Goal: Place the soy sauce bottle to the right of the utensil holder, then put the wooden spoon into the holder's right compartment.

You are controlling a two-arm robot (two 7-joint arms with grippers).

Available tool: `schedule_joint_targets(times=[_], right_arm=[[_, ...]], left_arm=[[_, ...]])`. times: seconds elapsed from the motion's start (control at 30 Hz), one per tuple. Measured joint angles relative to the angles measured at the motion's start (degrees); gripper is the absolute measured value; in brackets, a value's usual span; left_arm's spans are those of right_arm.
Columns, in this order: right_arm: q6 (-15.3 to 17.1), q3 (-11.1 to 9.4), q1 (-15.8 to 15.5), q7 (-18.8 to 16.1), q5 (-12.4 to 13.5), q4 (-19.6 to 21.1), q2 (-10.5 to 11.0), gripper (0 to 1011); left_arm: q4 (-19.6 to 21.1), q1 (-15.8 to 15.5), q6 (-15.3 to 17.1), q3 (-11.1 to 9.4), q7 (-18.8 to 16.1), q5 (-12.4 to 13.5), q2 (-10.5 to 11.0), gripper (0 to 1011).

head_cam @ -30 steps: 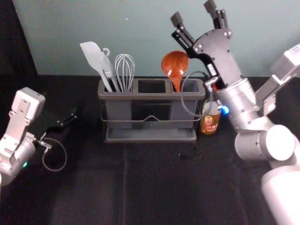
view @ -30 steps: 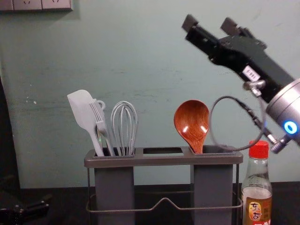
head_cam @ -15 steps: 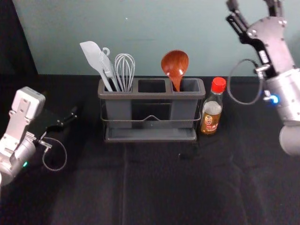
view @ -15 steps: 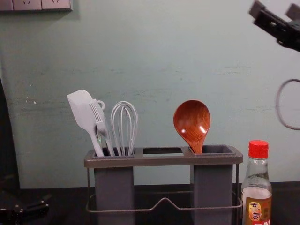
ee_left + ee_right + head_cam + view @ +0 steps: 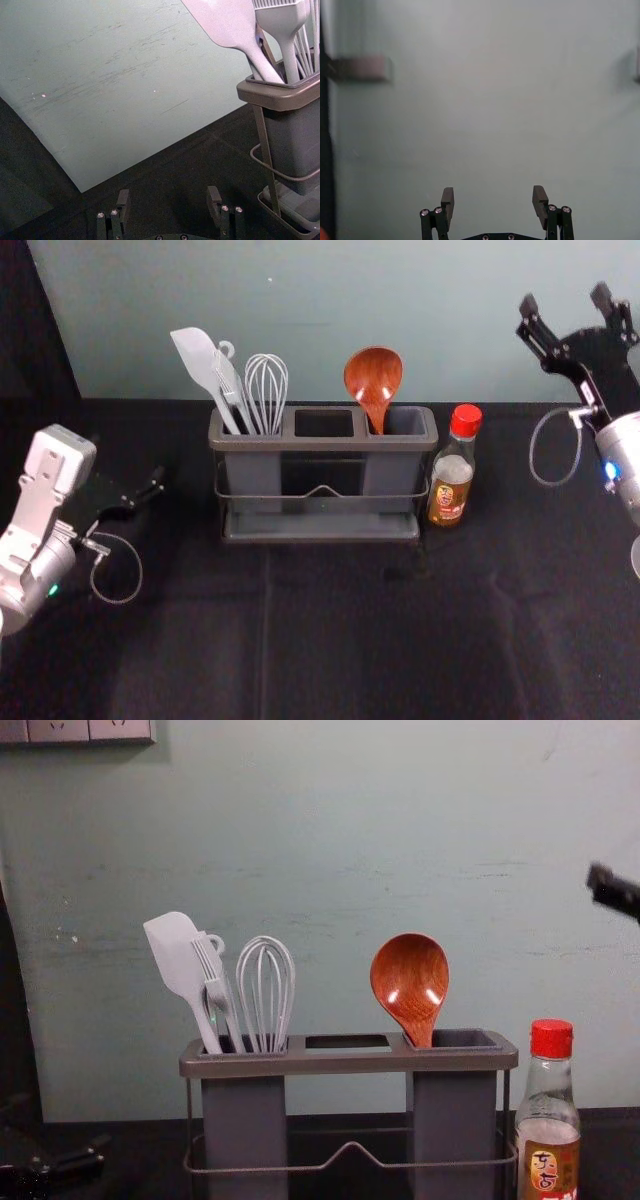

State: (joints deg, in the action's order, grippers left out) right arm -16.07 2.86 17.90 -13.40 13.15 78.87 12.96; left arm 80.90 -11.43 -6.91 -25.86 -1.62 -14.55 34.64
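R gripper (image 5: 565,300) up R of "东古" soy btl (image 5: 548,1130).

Looks like a robot lab: black cloth (image 5: 350,640) below right gripper (image 5: 565,300), plain wall (image 5: 300,300) ahead of it, utensil holder (image 5: 325,446) and sauce bottle (image 5: 450,490) lower, to its left.

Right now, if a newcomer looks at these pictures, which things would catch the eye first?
Probably the glossy reddish wooden spoon, standing bowl-up in the right compartment of the dark utensil holder. Next comes the bright red cap of the soy sauce bottle, upright just right of the holder. The white whisk and spatula stand out too, in the left compartment.
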Motion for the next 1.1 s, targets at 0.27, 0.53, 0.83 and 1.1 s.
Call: schedule_joint_targets(times=[0.27, 0.53, 0.83, 1.1], right_arm=[[6.84, -0.48, 0.35, 3.87, -5.25, -4.07, -0.01, 1002], [8.55, -0.39, 1.33, 4.63, -8.10, -9.35, -0.45, 1002], [8.34, -0.25, 2.05, 4.39, -9.23, -12.87, -1.29, 1003], [7.97, -0.27, 2.13, 4.35, -9.46, -13.42, -1.47, 1002]], left_arm=[[0.00, 0.00, 0.00, 0.00, 0.00, 0.00, 0.01, 1000], [0.00, 0.00, 0.00, 0.00, 0.00, 0.00, 0.01, 1000], [0.00, 0.00, 0.00, 0.00, 0.00, 0.00, 0.00, 1000], [0.00, 0.00, 0.00, 0.00, 0.00, 0.00, 0.00, 1000]])
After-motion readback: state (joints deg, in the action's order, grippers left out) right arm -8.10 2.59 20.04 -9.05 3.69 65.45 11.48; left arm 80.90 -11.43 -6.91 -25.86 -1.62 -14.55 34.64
